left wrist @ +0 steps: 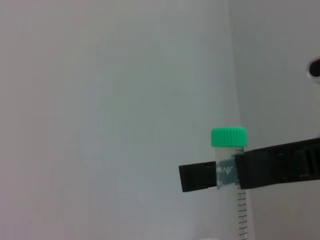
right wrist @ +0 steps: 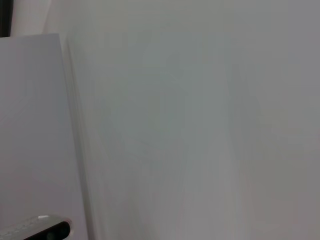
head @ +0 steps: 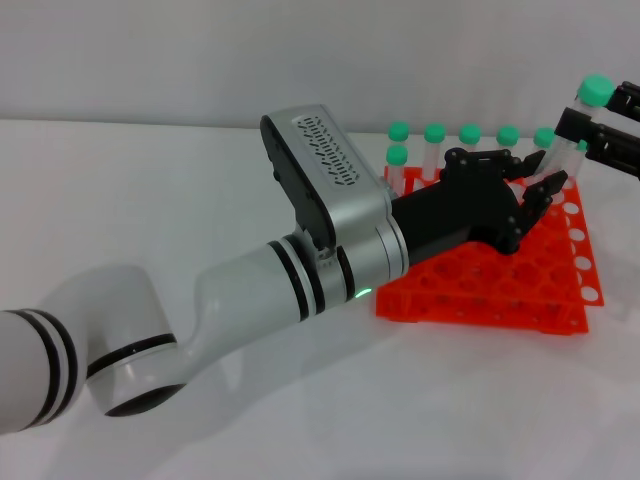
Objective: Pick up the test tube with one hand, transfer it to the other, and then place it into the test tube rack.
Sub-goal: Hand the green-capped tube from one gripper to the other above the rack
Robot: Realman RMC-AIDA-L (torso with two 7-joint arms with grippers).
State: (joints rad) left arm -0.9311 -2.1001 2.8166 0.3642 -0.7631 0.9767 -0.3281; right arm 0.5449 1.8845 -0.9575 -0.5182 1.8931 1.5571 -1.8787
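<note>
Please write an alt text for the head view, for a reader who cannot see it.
The left gripper holds a green-capped test tube above the far right corner of the orange-red test tube rack. The right gripper reaches toward it, open, over the rack, where other green-capped tubes stand.

The left arm (head: 300,250) lies across the near-left approach to the test tube rack (head: 500,285), its left gripper (head: 535,195) over the rack's far right. A far row of green-capped tubes (head: 470,140) blocks entry from behind. The right gripper (head: 590,135) occupies the far-right corner, open around the test tube (head: 585,115). The rack's near holes stand unobstructed from above.
</note>
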